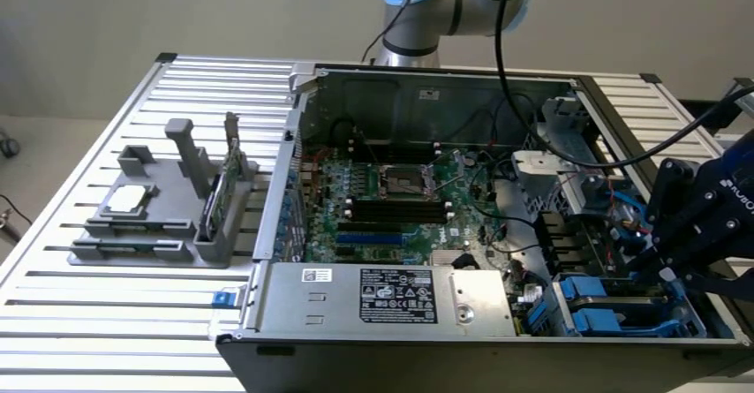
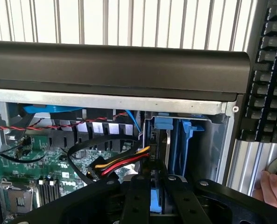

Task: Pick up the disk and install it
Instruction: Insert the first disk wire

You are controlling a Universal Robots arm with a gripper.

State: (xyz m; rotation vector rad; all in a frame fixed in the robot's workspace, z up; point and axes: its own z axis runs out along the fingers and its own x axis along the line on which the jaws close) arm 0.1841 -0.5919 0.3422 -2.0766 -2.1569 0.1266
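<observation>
The disk (image 2: 159,198) shows as a blue-framed edge held upright between my black fingers (image 2: 137,198), low in the drive bay at the corner of the open computer case (image 1: 389,305). My gripper (image 2: 159,201) looks shut on it. In the exterior view, the gripper (image 1: 663,274) hangs over the blue drive bay (image 1: 606,309) at the case's near corner on the exterior view's right. More blue carrier rails (image 2: 187,135) stand just past the fingers. Most of the disk's silver face is hidden.
Red, yellow and black power wires (image 2: 122,163) run beside the bay. The green motherboard (image 1: 389,199) and the power supply (image 1: 395,294) lie in the case. A grey fixture (image 1: 165,207) holds a chip and a green card. A keyboard (image 2: 269,70) and a person's hand (image 2: 271,189) are close by.
</observation>
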